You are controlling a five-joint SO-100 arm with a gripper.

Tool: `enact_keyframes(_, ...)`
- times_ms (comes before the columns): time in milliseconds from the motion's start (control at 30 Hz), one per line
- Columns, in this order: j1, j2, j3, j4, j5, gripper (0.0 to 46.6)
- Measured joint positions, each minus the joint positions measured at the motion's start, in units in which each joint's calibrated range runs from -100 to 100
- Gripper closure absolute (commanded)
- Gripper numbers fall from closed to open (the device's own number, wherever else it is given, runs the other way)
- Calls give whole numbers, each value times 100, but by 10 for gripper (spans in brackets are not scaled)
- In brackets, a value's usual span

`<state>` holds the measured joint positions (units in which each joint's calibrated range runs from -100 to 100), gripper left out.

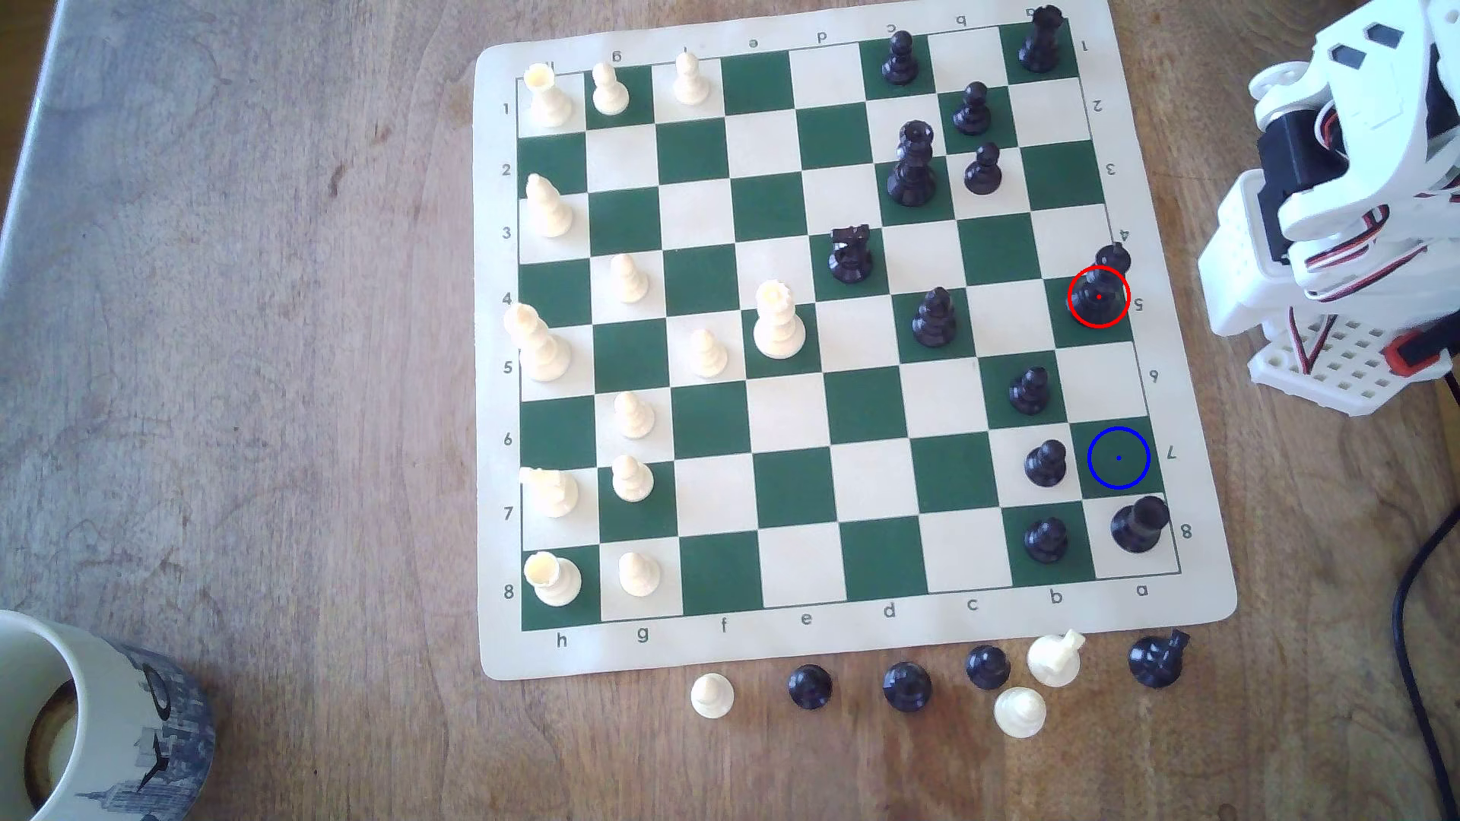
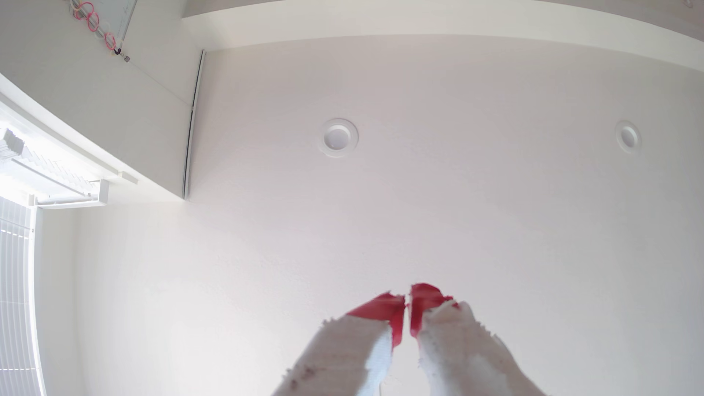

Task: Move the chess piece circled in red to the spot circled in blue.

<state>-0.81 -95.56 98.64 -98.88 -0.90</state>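
Note:
The chess piece, glossy black with a ball-like head, stands upright inside the red ring on a dark green square near the board's edge on the exterior view's right. The spot is a bare green square two rows nearer the camera, marked with a blue ring and dot. The white arm is folded up off the board at the exterior view's right, away from both. In the wrist view my gripper points up at the ceiling, its red-tipped fingers pressed together with nothing between them.
Black pieces stand close by: one beside the spot, a flat-topped rook just below it, another diagonally above. Several captured pieces lie off the mat's near edge. A mug sits at lower left. A black cable runs at right.

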Motion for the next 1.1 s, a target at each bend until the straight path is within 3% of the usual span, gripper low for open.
enact_keyframes(133,140,0,0,247,0,465)
enact_keyframes(500,310,0,-127,3745,0,465)
enact_keyframes(700,376,0,-606,7323,-20,465)
enact_keyframes(1100,619,-17,-1961,12215,-234,465)
